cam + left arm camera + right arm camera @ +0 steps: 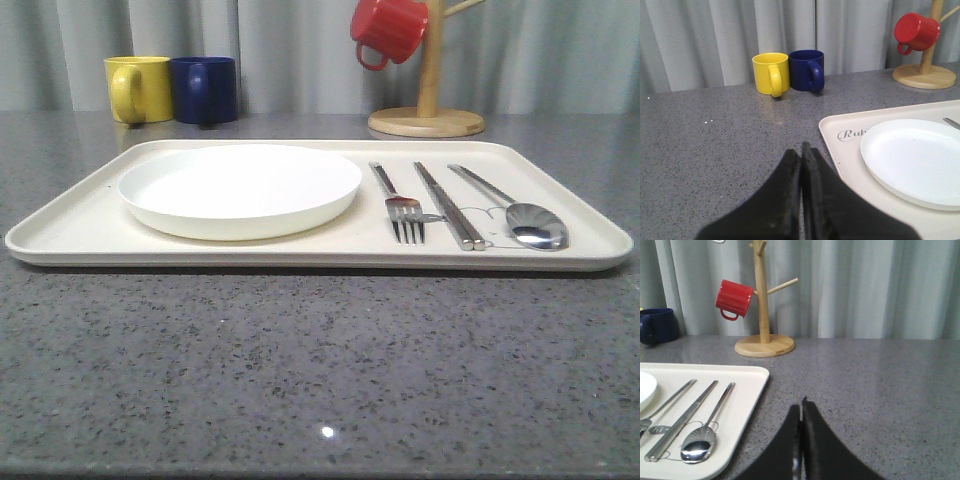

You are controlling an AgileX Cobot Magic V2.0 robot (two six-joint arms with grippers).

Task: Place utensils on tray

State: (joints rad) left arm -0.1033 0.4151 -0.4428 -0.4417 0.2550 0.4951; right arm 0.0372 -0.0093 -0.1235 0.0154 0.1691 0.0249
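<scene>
**Utensils and plate lie on the tray; both claws pressed together, holding nothing**

In the front view the cream tray point(80, 225) sits flat on the grey speckled table point(300, 380). The white plate point(240, 188) rests on the tray's left half. At the plate's 3 o'clock lie the fork point(398, 205), then the chopsticks point(450, 207), then the spoon point(520, 215), side by side, close together, all on the tray's right half. The fork's tines and the spoon's bowl point toward the camera.

Beyond the tray, at 11 o'clock from the plate, the yellow mug point(138, 88) and the blue mug point(205, 89) stand just beside each other. At 1 o'clock the red mug point(388, 28) hangs from a wooden mug tree point(427, 110).

The left gripper point(801, 155) hangs over bare table beside the tray's left end, its fingers together and empty. The right gripper point(801, 412) is off the tray's right edge, its fingers likewise closed on nothing.
</scene>
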